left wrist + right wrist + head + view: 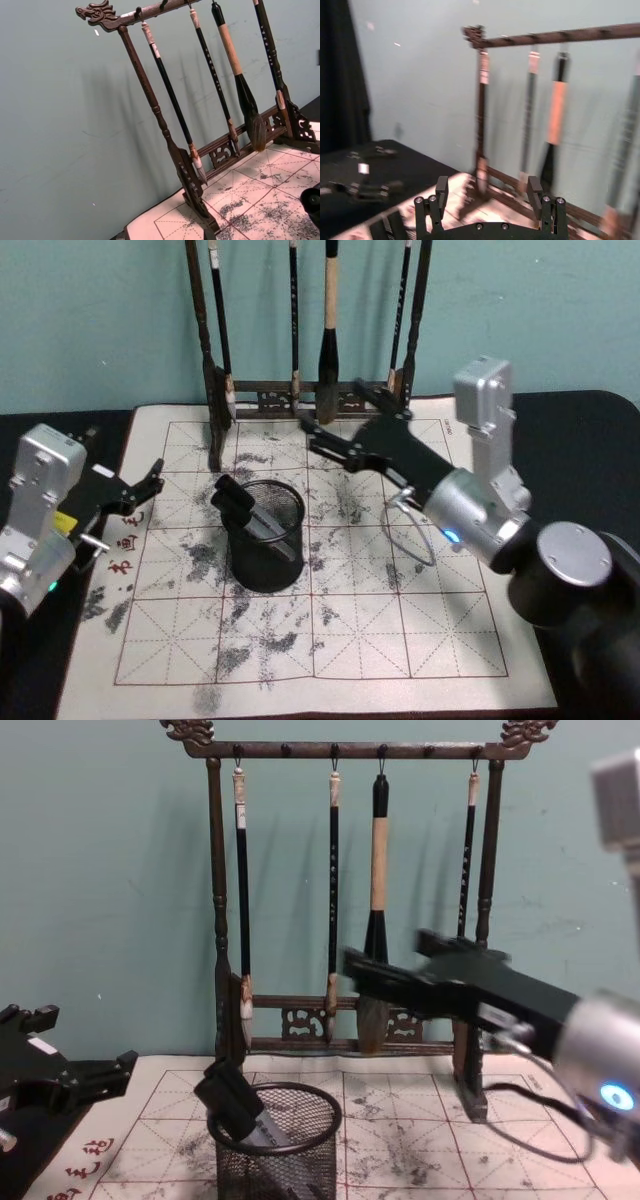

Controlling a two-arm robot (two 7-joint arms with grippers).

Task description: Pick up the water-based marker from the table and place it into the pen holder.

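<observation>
Water-based marker (243, 508) leans in the pen holder (266, 565) (head view); right gripper (490, 200) jaws apparently open, empty.

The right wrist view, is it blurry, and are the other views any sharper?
Right wrist view: motion-smeared; the brush rack and its hanging brushes streak, while the right gripper, open, stays fairly crisp. Left wrist view: sharp, with soft rack shadows on the wall. Chest view: the right gripper is blurred, but the pen holder and the marker in it are clear. Head view: mostly sharp.
</observation>
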